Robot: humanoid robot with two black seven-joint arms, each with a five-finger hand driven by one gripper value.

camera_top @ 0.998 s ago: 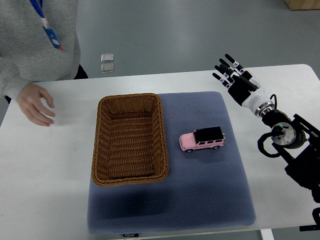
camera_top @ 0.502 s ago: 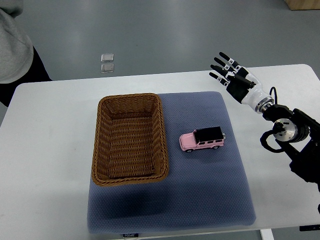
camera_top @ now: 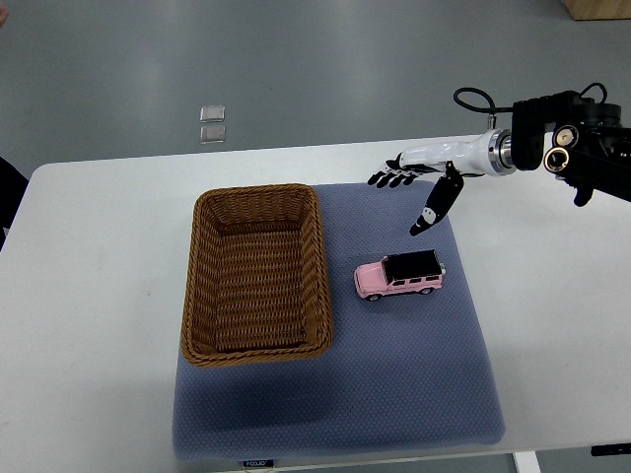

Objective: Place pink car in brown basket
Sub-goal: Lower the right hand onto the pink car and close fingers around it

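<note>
A pink toy car (camera_top: 398, 274) with a black roof sits on the blue-grey mat (camera_top: 414, 374), just right of the brown wicker basket (camera_top: 256, 271). The basket holds nothing. My right hand (camera_top: 406, 192) reaches in from the right edge and hovers above and behind the car, apart from it. Its fingers (camera_top: 389, 179) are spread toward the left and the thumb (camera_top: 432, 209) hangs down toward the car's roof. It holds nothing. My left arm does not show.
The mat lies on a white table (camera_top: 99, 296). Two small clear squares (camera_top: 211, 123) lie on the grey floor beyond the table's far edge. A sliver of a person's dark clothing (camera_top: 8, 177) shows at the left edge.
My right arm has swung left and turned over, bringing the hand from the table's right side to above the car. The person at the top left has drawn back out of view.
</note>
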